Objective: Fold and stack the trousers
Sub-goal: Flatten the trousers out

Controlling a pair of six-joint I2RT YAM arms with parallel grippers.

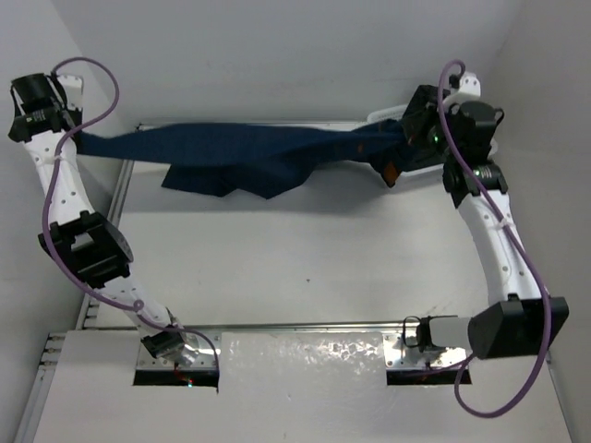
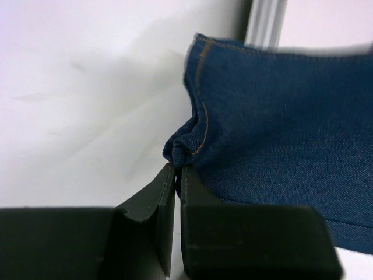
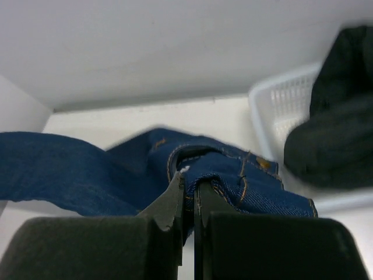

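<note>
The trousers (image 1: 240, 148), dark navy denim with tan stitching, hang stretched in a long band across the far side of the table, with a loose fold sagging below the middle. My left gripper (image 1: 76, 138) at the far left is shut on a bunched hem corner (image 2: 183, 146); the jaws (image 2: 178, 170) meet with cloth between the tips. At the far right, my right gripper (image 1: 406, 138) is shut on the waistband end of the trousers (image 3: 245, 175), pinching the stitched edge at its tips (image 3: 191, 179).
A white mesh basket (image 3: 280, 105) stands just right of the right gripper, holding a dark garment (image 3: 335, 116). In the top view the basket (image 1: 417, 172) is mostly hidden behind the right arm. White walls close in at left, back and right. A metal rail (image 1: 118, 189) edges the table's left side.
</note>
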